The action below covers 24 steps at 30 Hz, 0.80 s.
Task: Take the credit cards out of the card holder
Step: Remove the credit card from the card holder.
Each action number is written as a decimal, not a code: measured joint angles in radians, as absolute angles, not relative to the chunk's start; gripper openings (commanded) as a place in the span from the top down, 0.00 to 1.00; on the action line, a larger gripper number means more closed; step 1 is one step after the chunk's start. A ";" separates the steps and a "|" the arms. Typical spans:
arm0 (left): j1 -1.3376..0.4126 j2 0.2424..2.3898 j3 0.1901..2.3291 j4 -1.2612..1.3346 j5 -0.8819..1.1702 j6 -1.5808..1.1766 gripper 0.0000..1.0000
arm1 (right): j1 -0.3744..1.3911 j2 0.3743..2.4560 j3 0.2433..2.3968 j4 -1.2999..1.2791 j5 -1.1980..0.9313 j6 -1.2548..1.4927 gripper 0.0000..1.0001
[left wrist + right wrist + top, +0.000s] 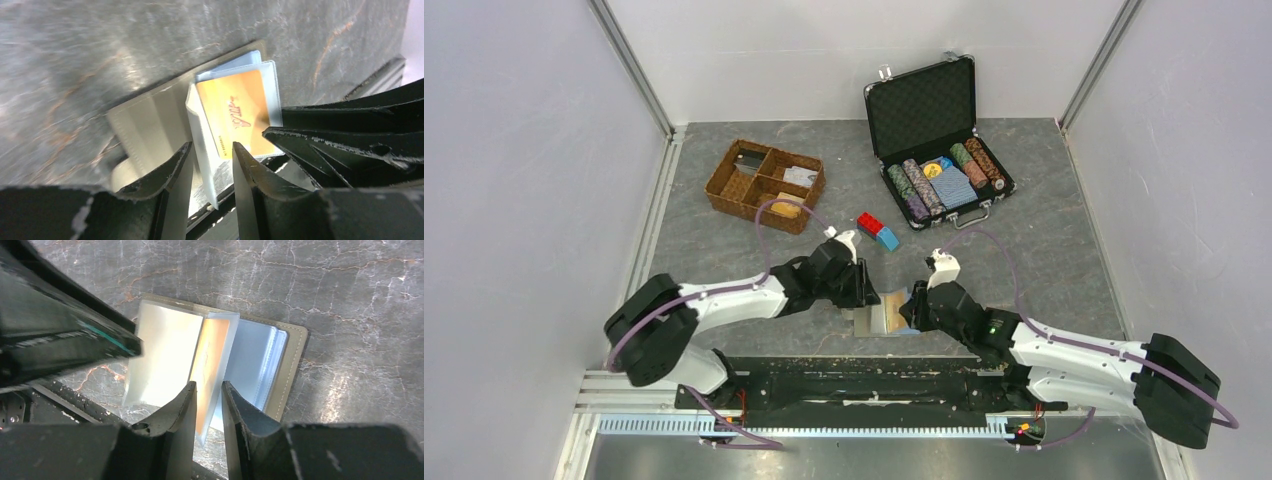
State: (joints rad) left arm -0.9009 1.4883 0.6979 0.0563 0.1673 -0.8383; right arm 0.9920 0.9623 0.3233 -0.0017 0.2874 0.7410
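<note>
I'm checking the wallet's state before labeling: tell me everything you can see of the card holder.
The card holder lies open and flat on the grey table. Grey-tan stitched cover, clear plastic sleeves inside. One sleeve stands up, holding an orange-gold card; the right gripper straddles its edge, the left gripper that of the whitish sleeve beside it.

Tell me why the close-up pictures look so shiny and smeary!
Left wrist view: the table is smeared and shiny with glare, while the orange card looks fairly sharp. Right wrist view: bright light washes the card holder's left page nearly white, and the table gleams. Top view: soft, even light, nothing smeared.
</note>
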 measured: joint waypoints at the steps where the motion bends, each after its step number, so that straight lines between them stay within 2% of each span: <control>1: -0.901 1.464 0.701 0.017 0.133 -0.838 0.56 | 0.991 0.962 0.323 -0.004 0.290 0.739 0.73; 6: -0.903 1.301 0.712 -0.123 -0.012 -0.835 0.55 | 0.988 0.962 0.332 -0.065 0.324 0.731 0.69; 10: -0.910 1.240 0.730 -0.142 -0.026 -0.833 0.55 | 0.983 0.942 0.371 -0.129 0.350 0.713 0.68; 19: -0.944 1.388 0.730 -0.012 0.124 -0.836 0.65 | 0.981 0.934 0.421 -0.126 0.323 0.652 0.74; 24: -0.949 1.455 0.730 0.028 0.140 -0.841 0.66 | 0.959 0.967 0.411 -0.063 0.253 0.627 0.77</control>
